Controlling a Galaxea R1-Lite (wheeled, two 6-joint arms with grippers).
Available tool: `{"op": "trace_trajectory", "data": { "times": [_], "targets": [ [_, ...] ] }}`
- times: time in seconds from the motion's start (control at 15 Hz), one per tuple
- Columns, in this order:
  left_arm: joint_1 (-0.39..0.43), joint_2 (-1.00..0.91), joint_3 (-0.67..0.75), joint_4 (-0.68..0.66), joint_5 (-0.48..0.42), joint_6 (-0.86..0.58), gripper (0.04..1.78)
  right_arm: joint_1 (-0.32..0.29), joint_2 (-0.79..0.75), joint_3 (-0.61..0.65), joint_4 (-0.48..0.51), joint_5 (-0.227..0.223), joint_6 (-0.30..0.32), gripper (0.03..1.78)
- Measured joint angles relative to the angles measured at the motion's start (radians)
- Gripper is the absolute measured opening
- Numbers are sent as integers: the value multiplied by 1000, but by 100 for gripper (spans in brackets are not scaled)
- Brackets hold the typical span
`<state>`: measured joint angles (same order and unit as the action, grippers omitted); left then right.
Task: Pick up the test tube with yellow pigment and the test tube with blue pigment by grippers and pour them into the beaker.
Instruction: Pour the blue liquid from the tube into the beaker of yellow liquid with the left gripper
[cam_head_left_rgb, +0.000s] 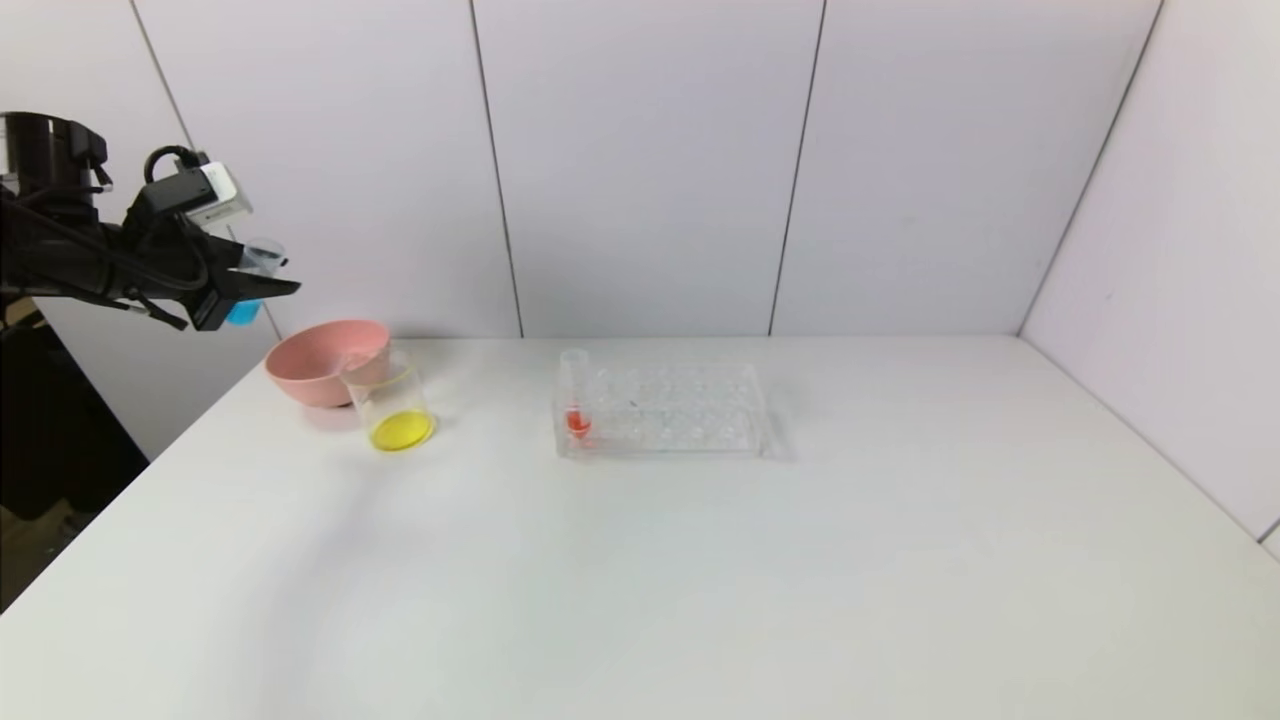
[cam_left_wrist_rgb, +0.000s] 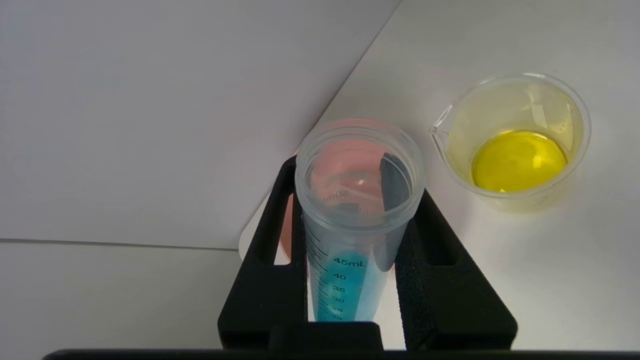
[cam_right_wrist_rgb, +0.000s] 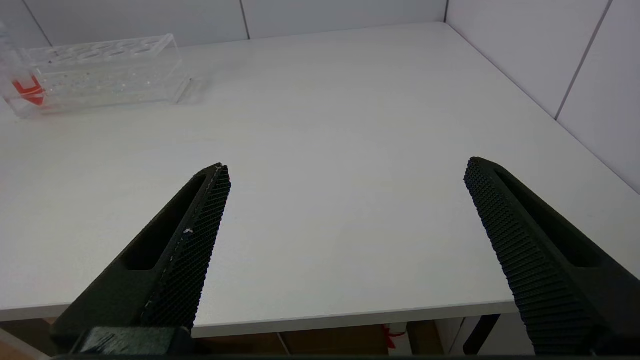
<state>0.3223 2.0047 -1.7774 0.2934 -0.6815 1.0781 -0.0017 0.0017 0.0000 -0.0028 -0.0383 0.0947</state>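
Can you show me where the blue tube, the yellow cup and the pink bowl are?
blue tube (cam_left_wrist_rgb: 350, 280): left wrist view, on its blue liquid.
yellow cup (cam_left_wrist_rgb: 517, 160): left wrist view, on the yellow liquid inside.
pink bowl (cam_head_left_rgb: 310, 375): head view, on its outer wall.

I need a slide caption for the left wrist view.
Left hand clamps the test tube with blue pigment, upright, above the pink bowl, beside the beaker holding yellow liquid.

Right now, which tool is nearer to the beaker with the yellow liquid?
The left. The left tool hangs above and just left of the beaker, holding the blue test tube. The right tool is open over the table's near right edge, far away.
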Motion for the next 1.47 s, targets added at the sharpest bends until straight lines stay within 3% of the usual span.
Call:
{"op": "trace_trajectory", "data": {
  "times": [0.47, 1.47],
  "targets": [
    [6, 81, -207, 343, 11, 304, 50, 0, 0, 0, 0, 0, 0, 171],
    [-18, 134, -229, 344, 241, 402, 50, 0, 0, 0, 0, 0, 0, 171]
  ]
}}
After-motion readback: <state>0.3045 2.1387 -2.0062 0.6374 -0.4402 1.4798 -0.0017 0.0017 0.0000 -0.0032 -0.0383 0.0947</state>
